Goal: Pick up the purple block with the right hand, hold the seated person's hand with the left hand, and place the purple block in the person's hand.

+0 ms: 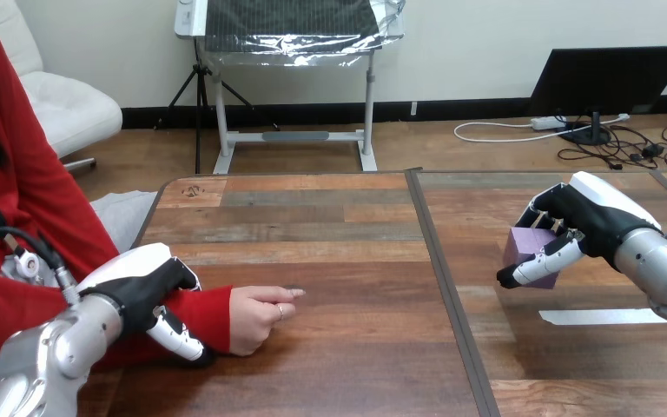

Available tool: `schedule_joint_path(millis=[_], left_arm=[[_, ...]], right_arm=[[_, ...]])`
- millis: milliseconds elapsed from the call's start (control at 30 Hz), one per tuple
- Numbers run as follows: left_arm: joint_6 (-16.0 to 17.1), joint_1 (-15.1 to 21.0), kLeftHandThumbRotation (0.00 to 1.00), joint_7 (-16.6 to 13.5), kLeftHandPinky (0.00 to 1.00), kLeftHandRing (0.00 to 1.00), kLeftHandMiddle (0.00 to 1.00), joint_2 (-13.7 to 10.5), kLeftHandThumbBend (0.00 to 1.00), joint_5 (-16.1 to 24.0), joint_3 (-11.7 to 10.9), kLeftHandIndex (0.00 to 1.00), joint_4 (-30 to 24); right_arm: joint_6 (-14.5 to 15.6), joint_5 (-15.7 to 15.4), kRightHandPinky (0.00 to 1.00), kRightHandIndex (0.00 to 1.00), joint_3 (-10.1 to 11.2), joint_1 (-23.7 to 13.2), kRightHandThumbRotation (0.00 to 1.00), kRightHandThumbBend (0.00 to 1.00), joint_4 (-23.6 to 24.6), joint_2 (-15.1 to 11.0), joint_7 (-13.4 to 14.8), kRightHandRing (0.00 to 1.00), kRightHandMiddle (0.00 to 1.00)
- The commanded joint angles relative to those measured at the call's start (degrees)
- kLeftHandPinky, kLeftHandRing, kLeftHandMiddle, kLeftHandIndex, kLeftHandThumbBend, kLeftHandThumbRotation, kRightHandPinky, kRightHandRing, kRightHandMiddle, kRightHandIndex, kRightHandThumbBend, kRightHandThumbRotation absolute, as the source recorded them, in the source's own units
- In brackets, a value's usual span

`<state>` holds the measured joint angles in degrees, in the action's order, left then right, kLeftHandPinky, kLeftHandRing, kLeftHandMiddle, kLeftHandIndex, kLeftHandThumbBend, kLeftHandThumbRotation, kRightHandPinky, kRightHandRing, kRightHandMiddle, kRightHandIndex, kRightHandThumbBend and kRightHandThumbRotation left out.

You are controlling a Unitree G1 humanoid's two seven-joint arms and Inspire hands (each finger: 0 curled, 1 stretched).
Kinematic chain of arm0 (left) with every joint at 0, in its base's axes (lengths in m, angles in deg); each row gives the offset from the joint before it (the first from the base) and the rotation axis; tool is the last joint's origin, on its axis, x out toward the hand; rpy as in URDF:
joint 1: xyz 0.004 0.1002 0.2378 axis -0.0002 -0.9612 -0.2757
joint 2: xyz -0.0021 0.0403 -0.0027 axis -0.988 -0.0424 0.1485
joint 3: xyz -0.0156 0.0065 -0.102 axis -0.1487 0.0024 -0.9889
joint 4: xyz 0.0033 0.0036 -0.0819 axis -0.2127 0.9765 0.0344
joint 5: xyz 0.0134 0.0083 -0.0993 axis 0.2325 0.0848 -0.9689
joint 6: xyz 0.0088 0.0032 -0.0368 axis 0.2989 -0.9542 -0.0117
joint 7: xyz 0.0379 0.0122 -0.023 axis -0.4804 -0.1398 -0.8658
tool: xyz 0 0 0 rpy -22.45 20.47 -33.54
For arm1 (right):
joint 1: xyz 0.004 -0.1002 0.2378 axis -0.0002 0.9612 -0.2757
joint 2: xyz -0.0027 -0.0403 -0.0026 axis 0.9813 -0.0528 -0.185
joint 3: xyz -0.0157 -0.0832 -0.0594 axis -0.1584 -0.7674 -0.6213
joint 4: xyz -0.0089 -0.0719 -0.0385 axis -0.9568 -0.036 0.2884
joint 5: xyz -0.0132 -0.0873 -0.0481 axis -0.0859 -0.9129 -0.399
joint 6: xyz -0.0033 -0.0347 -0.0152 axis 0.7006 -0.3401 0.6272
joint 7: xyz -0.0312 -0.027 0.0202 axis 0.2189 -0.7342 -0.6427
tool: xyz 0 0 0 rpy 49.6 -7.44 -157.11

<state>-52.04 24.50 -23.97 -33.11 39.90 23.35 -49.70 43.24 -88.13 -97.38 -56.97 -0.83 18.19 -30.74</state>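
Mid-right of frame: right hand [586,221] holds purple block [522,246].
Its fingers curl round it, above table [330,226]. Lower left: left hand [139,282] over person's wrist [208,310]; grip cannot be told.

A wooden table [339,217] of mixed brown planks is spread across the lower half of the frame and is divided by a dark seam [447,287] from upper centre to the bottom edge. The person's hand [256,317] is rested on it at lower left. A white strip [604,317] is laid flat at lower right.
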Motion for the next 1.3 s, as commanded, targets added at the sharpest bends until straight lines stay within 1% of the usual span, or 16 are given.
schedule_joint_path(millis=[0, 67, 300, 400, 533, 667, 833, 1033, 1267], left_arm=[[1.1, -0.4, 0.00, -0.1, 0.23, 0.30, 0.39, 0.0, 0.71, -2.4, -1.0, 0.44, -4.6], [1.3, -0.5, 0.00, -0.1, 0.22, 0.29, 0.39, -0.2, 0.70, -2.6, -1.3, 0.43, -5.2], [1.7, -0.8, 0.00, -0.6, 0.23, 0.30, 0.39, -0.9, 0.73, -3.3, -2.8, 0.43, -8.4], [0.8, -0.7, 0.00, 0.0, 0.24, 0.31, 0.39, -1.2, 0.73, -3.4, -3.3, 0.44, -10.1], [0.4, -0.7, 0.00, -0.1, 0.24, 0.31, 0.39, -1.5, 0.74, -4.0, -4.3, 0.43, -12.0], [-0.5, -0.5, 0.00, 0.3, 0.22, 0.30, 0.38, -1.7, 0.73, -4.6, -4.9, 0.43, -13.7], [-0.2, -0.2, 0.00, 0.2, 0.21, 0.29, 0.38, -2.2, 0.73, -5.2, -5.9, 0.43, -15.6], [-0.9, 0.6, 0.00, 0.4, 0.22, 0.30, 0.38, -2.6, 0.74, -5.6, -6.7, 0.42, -17.3], [-1.7, 1.7, 0.00, 0.7, 0.25, 0.33, 0.40, -2.9, 0.73, -6.2, -7.2, 0.43, -18.5]], right_arm=[[-0.2, 1.4, 0.40, 0.50, 1.4, -4.7, 0.00, 0.81, 2.1, 0.3, 0.6, 0.44, 0.48], [-0.2, 1.5, 0.40, 0.50, 1.5, -4.7, 0.00, 0.81, 2.1, 0.4, 0.5, 0.44, 0.49], [0.0, 1.8, 0.40, 0.50, 1.6, -4.7, 0.00, 0.81, 2.0, 0.7, 0.3, 0.44, 0.49], [0.2, 1.9, 0.40, 0.50, 1.6, -4.7, 0.00, 0.81, 2.1, 0.8, 0.2, 0.44, 0.49], [0.2, 2.0, 0.40, 0.50, 1.3, -4.7, 0.00, 0.81, 2.3, 0.9, 0.5, 0.44, 0.49], [0.1, 2.1, 0.40, 0.50, 1.4, -4.7, 0.00, 0.81, 2.2, 1.1, 0.6, 0.44, 0.49], [0.2, 2.1, 0.41, 0.51, 1.3, -4.7, 0.00, 0.81, 2.1, 1.4, 0.8, 0.44, 0.49], [0.3, 1.9, 0.42, 0.51, 1.2, -4.8, 0.00, 0.80, 1.9, 1.7, 1.0, 0.45, 0.50], [0.9, 2.1, 0.43, 0.51, 1.3, -5.0, 0.00, 0.81, 1.8, 2.3, 1.0, 0.45, 0.50]])
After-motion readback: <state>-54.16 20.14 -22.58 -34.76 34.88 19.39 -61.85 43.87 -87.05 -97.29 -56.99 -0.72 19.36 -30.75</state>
